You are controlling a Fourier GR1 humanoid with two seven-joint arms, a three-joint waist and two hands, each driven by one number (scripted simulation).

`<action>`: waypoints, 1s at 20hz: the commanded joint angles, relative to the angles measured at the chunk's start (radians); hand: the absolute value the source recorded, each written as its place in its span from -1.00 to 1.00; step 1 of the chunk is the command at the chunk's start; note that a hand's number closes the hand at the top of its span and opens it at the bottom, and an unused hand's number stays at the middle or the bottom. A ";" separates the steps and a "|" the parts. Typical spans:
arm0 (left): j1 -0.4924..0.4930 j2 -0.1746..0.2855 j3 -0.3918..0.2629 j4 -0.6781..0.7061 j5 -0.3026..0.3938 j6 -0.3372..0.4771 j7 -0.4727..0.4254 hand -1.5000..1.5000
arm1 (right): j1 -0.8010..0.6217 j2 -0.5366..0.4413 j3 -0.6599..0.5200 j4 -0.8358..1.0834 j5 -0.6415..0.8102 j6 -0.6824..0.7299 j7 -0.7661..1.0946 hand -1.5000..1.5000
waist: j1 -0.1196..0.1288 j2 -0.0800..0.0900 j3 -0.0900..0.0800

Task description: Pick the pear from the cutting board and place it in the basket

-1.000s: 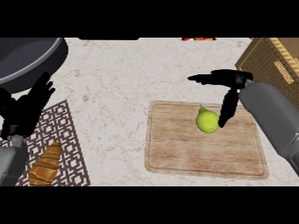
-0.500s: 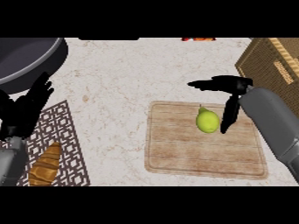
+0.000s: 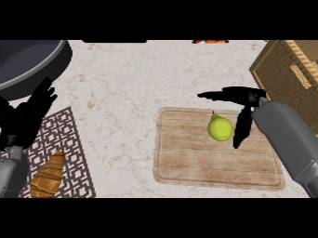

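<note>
Your right black hand (image 3: 248,96) hangs spread wide over the yellow-green pear (image 3: 220,128), which lies ungrasped on the wooden cutting board (image 3: 203,163), so gripping, lifting and carrying it to the brown wicker basket (image 3: 298,76) are all left to do.

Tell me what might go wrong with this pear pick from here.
1. The pear is rounded and sits free on the board. The open right hand has a finger close beside it, so closing off-centre could nudge it away rather than grasp it.
2. The basket stands right beside the board, near the forearm. If the pear is carried low, it may clip the basket's wall on the swing across.
</note>
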 commanded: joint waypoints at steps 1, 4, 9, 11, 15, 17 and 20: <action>0.016 -0.007 0.004 -0.078 -0.004 -0.002 0.065 0.00 | -0.016 0.031 -0.008 0.021 0.056 -0.008 0.005 -1.00 | 0.006 0.001 0.000; -0.040 -0.035 0.009 0.056 -0.049 0.004 -0.041 0.00 | 0.022 0.031 0.007 0.063 0.117 -0.075 -0.082 -1.00 | 0.004 0.003 0.000; 0.053 -0.022 0.026 -0.075 -0.017 -0.017 0.034 0.00 | 0.063 -0.001 0.066 -0.089 0.171 -0.008 -0.106 1.00 | 0.002 -0.001 0.000; 0.066 -0.035 0.020 -0.027 -0.030 -0.049 -0.031 0.00 | 0.035 0.032 0.056 0.009 0.211 -0.053 -0.140 1.00 | 0.005 0.001 0.000; -0.034 -0.015 0.062 -0.011 -0.027 -0.027 0.052 0.00 | 0.076 0.070 0.054 -0.058 0.229 -0.052 -0.120 1.00 | 0.000 0.000 0.000; -0.019 -0.019 0.050 0.002 -0.040 -0.044 0.025 0.00 | 0.052 0.071 0.058 0.080 0.276 -0.128 -0.214 1.00 | 0.008 0.003 0.000; -0.012 -0.061 0.019 -0.019 -0.056 -0.013 0.011 0.00 | -0.020 0.145 -0.072 0.067 0.221 -0.169 0.093 1.00 | 0.013 0.004 0.000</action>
